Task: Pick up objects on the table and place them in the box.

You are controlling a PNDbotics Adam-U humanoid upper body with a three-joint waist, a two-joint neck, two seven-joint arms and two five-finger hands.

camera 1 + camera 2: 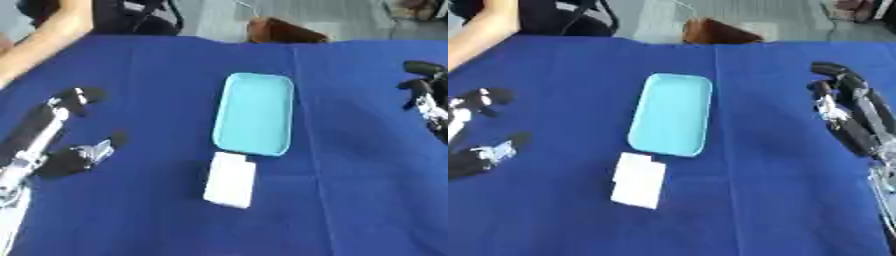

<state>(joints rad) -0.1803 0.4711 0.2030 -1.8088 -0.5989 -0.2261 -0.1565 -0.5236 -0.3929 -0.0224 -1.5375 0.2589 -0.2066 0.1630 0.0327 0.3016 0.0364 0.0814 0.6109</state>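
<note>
While both open hands flank them well apart, white block touches the box rim's near edge.

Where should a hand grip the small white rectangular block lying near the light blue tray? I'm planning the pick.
Probably across its two long side edges, coming from above. The small white rectangular block lies flat on the blue cloth-covered table, its far end close against the light blue oblong tray, so that end is blocked. Both long sides look free. The left hand appears nearer.

A blue cloth covers the table; beyond it, pale floor and perhaps a brown chair.
</note>
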